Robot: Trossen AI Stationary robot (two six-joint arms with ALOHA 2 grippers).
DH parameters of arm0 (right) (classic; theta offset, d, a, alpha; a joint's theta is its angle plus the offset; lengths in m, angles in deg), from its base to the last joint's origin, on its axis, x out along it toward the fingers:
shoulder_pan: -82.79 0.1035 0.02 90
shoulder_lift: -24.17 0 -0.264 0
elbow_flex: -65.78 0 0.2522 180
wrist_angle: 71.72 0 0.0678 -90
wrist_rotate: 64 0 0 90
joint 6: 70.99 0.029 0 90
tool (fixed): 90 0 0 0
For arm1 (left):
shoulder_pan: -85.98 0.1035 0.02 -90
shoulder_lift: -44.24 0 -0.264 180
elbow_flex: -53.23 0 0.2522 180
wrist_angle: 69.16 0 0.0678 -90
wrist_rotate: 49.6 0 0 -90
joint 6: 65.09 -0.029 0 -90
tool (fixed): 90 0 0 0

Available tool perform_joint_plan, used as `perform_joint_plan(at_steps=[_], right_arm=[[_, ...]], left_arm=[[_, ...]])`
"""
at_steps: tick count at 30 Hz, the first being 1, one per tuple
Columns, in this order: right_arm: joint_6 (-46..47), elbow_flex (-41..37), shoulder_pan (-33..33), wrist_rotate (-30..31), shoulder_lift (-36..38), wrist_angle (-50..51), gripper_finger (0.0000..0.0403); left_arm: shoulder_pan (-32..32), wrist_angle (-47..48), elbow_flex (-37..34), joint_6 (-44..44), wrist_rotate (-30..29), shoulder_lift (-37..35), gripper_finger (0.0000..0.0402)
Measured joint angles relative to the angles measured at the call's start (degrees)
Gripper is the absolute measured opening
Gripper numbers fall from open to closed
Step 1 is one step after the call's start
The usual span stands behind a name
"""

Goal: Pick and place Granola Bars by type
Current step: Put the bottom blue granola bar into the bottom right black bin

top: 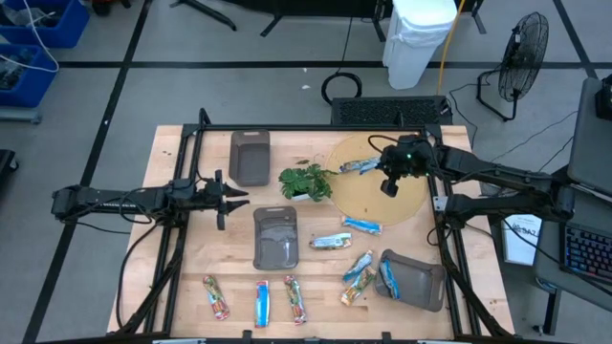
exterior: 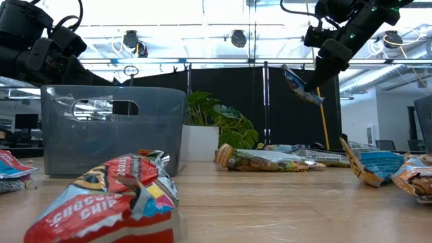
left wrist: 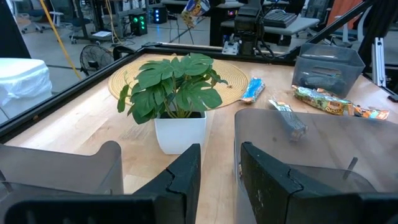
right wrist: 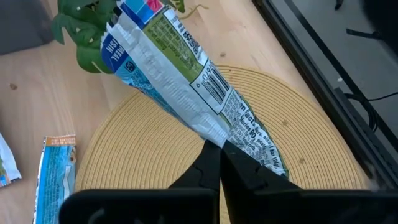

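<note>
holding a blue-silver granola bar (right wrist: 186,81) by one end, the right gripper (right wrist: 219,163) sits above the round woven mat (top: 359,196) near the far right of the table (top: 172,277), fingers pressed together on the wrapper. the bar hangs clear of the mat, tilted, seen dangling in the low view too.

left gripper (left wrist: 217,171) waits over the left side of the table, fingers partly spread, pinching nothing, pointing toward the small plant (top: 306,182) and between two grey trays.

other bars: one blue bar (top: 361,225) at the mat's near edge, one green-tan bar (top: 330,241) just beside the middle tray (top: 274,239), a few by the near-right tray (top: 416,280) with one blue bar inside it, three in a row along the near edge, red, blue, red. far tray (top: 250,156) looks to hold no bars.

risks: grip is only on the wrapper's end, so the bar could slip out or swing during transfer. dropping it from height could bounce it off a tray rim. it could land in a tray with the wrong type. a swing toward the middle could clip the plant, or the left arm.
</note>
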Motion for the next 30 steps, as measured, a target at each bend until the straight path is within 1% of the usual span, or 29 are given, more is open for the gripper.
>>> perform_joint_plan(at_steps=[3, 6, 19, 25, 30], right_arm=[[0.0, 0.0, 0.0, 0.0, 1.2, 0.0, 0.0000], [0.0, 0.0, 0.0, 0.0, 4.0, 0.0, 0.0000], [3.2, 0.0, 0.0, -0.1, 21.5, 2.1, 0.0000], [7.1, 0.0, 0.0, -0.1, 29.3, 1.8, 0.0000], [9.7, 0.1, 0.0, -4.4, 34.8, 1.9, 0.0000]], left_arm=[[0.0, 0.0, 0.0, 0.0, 0.0, 0.0, 0.0118], [0.0, 0.0, 0.0, 0.0, 0.0, 0.0, 0.0118], [0.0, 1.9, 0.0, 0.7, 0.0, 0.0, 0.0118], [0.0, 1.8, 0.0, 1.4, 0.0, 0.0, 0.0118], [0.0, 1.8, 0.0, 1.5, 0.0, 0.0, 0.0118]])
